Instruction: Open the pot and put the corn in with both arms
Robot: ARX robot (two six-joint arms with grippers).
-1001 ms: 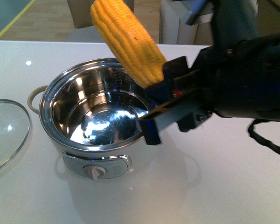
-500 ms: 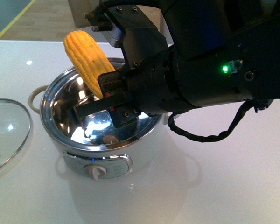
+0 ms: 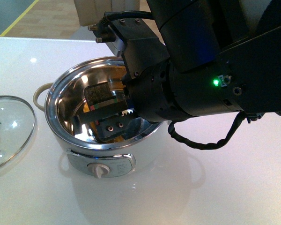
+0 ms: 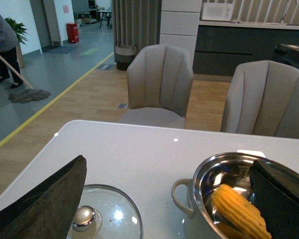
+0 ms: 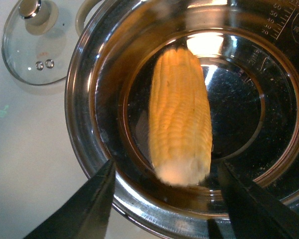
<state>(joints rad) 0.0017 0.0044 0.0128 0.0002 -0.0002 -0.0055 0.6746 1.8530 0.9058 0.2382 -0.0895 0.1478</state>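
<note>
Steel inner bowl of the pot [image 3: 68, 110] is uncovered; the white pot stands on the white counter [image 3: 234, 187] with its control knob [image 3: 100, 172] facing the front camera and one beige loop handle [image 3: 40, 95] showing on its far-left side. The corn [image 5: 180, 122] lies inside the bowl, on the bottom, seen lengthwise in the right wrist view with its cut end toward the camera; the left wrist view also shows the cob [image 4: 237, 211] inside the pot [image 4: 199, 186]. The right arm [image 3: 201, 70] reaches over the pot from the right and dips into the bowl, covering most of the opening in the front view. Right gripper [image 5: 167, 199]: fingers [image 5: 82, 206] spread wide apart, one on each side of the cob's near end, not touching it as far as the right wrist view shows; the corn is released. The glass lid [image 3: 7, 129] rests flat on the counter to the left of the pot, apart from it, knob [image 4: 83, 218] up. Left gripper [image 4: 164, 199]: only two dark finger edges [image 4: 45, 201] show at the sides of the left wrist view, well separated, nothing between them; it hangs above the counter near the lid and the pot's handle. Two grey chairs [image 4: 159, 82] stand beyond the counter's far edge. A green indicator light [image 3: 216, 82] is lit on the right arm.
</note>
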